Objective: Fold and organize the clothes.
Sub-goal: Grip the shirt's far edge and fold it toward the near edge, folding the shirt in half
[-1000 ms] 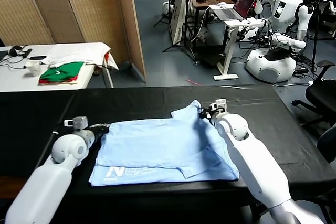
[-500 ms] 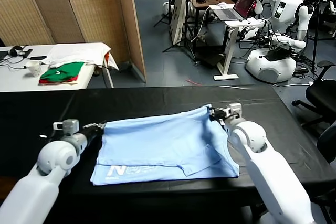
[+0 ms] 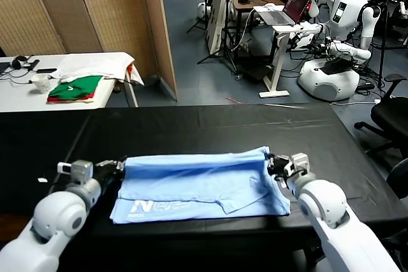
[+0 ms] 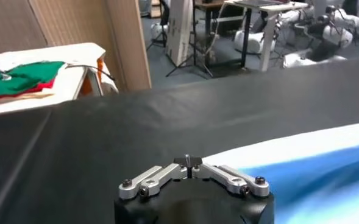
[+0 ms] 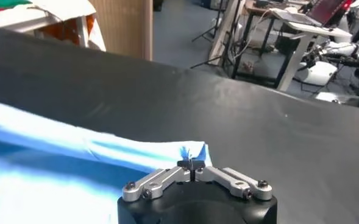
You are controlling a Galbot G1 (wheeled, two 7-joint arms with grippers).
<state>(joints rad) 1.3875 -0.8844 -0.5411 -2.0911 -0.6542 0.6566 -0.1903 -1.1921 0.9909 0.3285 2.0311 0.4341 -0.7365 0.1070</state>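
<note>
The pale light-blue T-shirt (image 3: 197, 183) lies across the black table (image 3: 191, 125), its far edge doubled over toward me. White "N" lettering (image 3: 143, 207) shows at its near left corner. My left gripper (image 3: 118, 165) is shut on the shirt's folded edge at the left end. My right gripper (image 3: 274, 162) is shut on the same edge at the right end. In the left wrist view the left gripper (image 4: 188, 162) has its jaws together, with the T-shirt (image 4: 307, 164) reaching up to the tips. In the right wrist view the right gripper (image 5: 192, 164) pinches a tuft of the T-shirt (image 5: 75, 158).
A white side table (image 3: 19, 97) at the far left carries green and red folded garments (image 3: 75, 87), a white cloth (image 3: 95, 65) and a cup (image 3: 40, 83). Wooden screens stand behind it. Other robots (image 3: 338, 36) and a laptop desk stand at the back right, an office chair (image 3: 392, 113) at the right.
Both grippers have drawn the shirt's far edge toward me, the left arm also shifting left. The fabric has folded over itself into a narrower band.
</note>
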